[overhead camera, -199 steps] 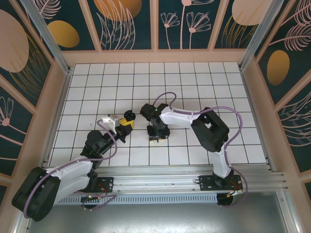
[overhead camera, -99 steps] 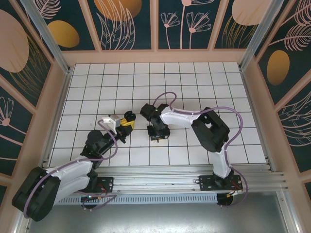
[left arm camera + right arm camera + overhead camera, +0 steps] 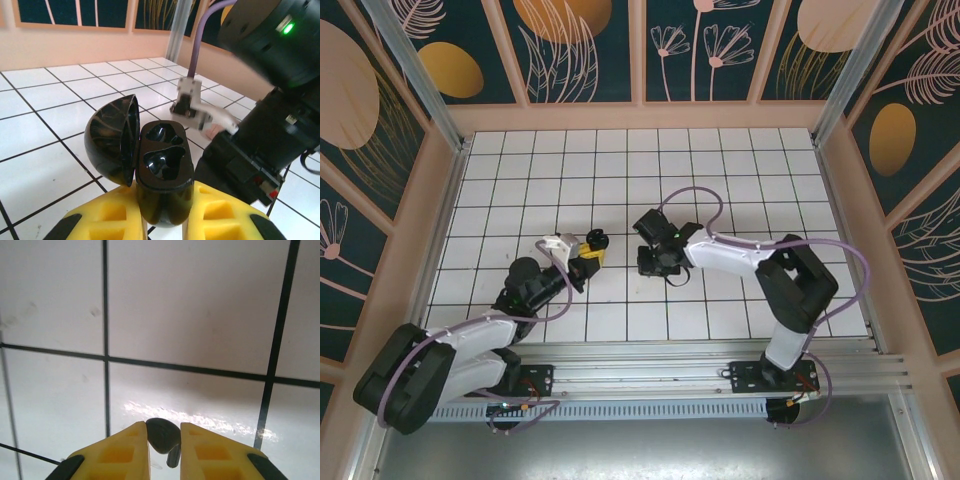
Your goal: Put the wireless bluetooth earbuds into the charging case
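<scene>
left gripper (image 3: 162, 202): narrow, yellow fingers clamped on the lower body of the charging case (image 3: 164, 162).
charging case: held upright, lid (image 3: 112, 140) swung open to its left, two glossy sockets facing up.
right gripper (image 3: 164, 440): narrow, pinching a black earbud (image 3: 159, 431).
black earbud: right of the charging case, near it, above the white tiles (image 3: 200, 315).

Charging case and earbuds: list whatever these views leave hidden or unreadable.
- Charging case, left wrist view: lower body hidden between the left gripper's pads.
- Black earbud, right wrist view: sides covered by the right gripper's pads; top view, too small.
- Pink object, left wrist view: blurred, partly behind the right arm.
</scene>
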{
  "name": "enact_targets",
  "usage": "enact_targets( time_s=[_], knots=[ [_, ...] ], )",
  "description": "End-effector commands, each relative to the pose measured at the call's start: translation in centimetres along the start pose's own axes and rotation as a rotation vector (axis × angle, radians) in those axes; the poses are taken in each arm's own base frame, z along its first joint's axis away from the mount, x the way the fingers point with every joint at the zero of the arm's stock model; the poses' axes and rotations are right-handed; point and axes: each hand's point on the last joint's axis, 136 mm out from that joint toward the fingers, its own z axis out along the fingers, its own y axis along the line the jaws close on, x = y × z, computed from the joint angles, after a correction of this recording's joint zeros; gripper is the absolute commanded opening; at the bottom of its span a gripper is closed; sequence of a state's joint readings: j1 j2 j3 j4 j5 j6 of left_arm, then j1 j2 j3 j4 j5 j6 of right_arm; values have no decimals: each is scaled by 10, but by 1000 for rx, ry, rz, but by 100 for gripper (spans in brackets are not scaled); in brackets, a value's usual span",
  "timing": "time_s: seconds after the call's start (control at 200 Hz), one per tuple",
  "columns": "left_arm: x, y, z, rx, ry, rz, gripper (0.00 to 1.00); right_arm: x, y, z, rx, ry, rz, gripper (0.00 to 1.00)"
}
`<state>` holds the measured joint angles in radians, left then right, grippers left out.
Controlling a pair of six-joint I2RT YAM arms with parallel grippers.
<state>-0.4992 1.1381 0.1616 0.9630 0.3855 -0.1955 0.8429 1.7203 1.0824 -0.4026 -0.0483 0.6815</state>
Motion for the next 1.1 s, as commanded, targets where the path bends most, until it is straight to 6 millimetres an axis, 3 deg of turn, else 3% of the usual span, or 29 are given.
enact_targets(
  time_s=[0.0,0.35,0.836,1.096],
  knots=[
    [-16,-7,7,54,-45,56,3,-27,14,-18,-87,-153,35,18],
    [-9,-13,21,109,-9,90,3,-45,31,-51,-245,-298,55,17],
    [-8,-20,36,143,12,103,2,-73,64,-135,-384,-568,-77,16],
    [-9,-25,39,159,12,102,2,-71,88,-151,-451,-614,-158,16]
  ],
)
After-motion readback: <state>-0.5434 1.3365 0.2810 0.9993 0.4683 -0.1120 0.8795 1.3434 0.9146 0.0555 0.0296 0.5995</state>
